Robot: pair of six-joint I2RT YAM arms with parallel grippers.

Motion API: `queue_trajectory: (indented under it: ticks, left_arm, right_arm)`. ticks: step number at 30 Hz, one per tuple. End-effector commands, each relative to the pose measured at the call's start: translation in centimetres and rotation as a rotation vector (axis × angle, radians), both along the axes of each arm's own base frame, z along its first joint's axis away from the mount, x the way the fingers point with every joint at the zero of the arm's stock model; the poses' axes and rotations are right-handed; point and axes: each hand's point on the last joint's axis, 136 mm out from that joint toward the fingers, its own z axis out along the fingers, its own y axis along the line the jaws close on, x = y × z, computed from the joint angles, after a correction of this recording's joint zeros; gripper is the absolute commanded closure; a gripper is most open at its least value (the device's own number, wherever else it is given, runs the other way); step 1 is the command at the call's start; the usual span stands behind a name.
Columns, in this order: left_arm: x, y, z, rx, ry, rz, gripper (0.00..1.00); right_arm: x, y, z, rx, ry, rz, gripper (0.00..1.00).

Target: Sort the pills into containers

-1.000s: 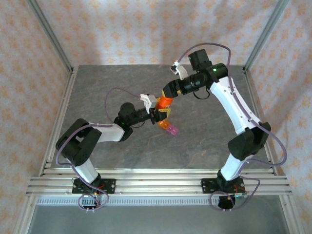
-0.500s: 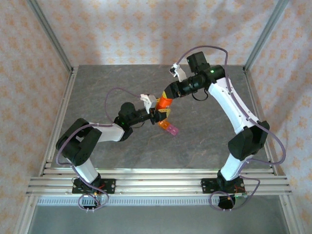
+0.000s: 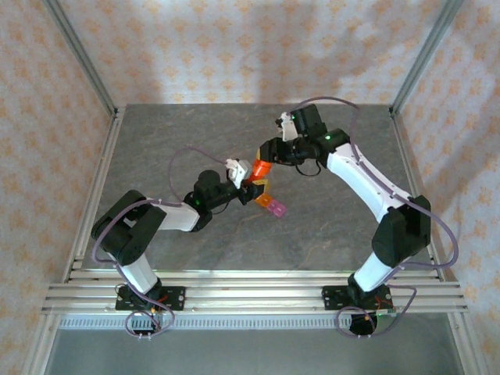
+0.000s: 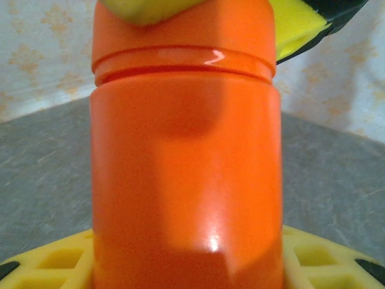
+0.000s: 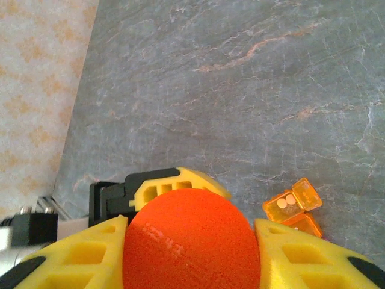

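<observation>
Left end effector (image 3: 253, 188) is closed on the lower body of the orange bottle (image 4: 186, 180), my yellow fingers (image 4: 51, 260) pressing in from both sides at its base. Right end effector (image 3: 266, 158) is clamped on the bottle's cap (image 5: 190, 241) from above, one yellow finger on each side of it. In the left wrist view the bottle is standing upright with its long axis vertical and the cap up. Both arms are meeting over the middle of the table (image 3: 156, 141).

The containers are sitting on the table just near-right of the bottle and apart from both end effectors. They are lying as a touching pair, the orange container (image 3: 264, 200) toward the far left and the pink container (image 3: 277, 209) toward the near right. The pair's long axis is running on that diagonal, with the pink end pointing toward the near right.

In the right wrist view one orange compartment is sitting with its lid (image 5: 307, 194) flipped open, mouth facing up, and two pale pills (image 5: 287, 200) are showing inside it.
</observation>
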Motion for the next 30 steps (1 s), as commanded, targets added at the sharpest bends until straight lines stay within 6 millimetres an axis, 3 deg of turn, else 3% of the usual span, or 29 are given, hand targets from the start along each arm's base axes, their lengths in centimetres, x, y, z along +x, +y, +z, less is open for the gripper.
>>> queue_trajectory:
  ticks: [1,6,12,23,30]
  left_arm:
    - [-0.2,0.6,8.5,-0.063,-0.312,0.085,1.00]
    - [-0.1,0.6,8.5,-0.051,-0.317,0.096,1.00]
    - [0.1,0.6,8.1,-0.058,-0.304,0.104,1.00]
    - [0.1,1.0,7.2,-0.045,-0.292,0.117,1.00]
    - [-0.3,0.7,6.6,-0.050,-0.268,0.077,1.00]
  right_arm:
    - [0.5,0.2,-1.2,-0.003,0.029,-0.094,0.60]
    - [0.4,0.3,-1.3,-0.012,0.028,-0.091,0.58]
    - [0.3,0.2,-0.4,-0.015,0.016,-0.085,0.48]
    - [0.8,-1.2,4.5,-0.044,-0.107,-0.079,0.18]
    - [0.8,-2.8,7.6,-0.022,-0.212,-0.049,0.15]
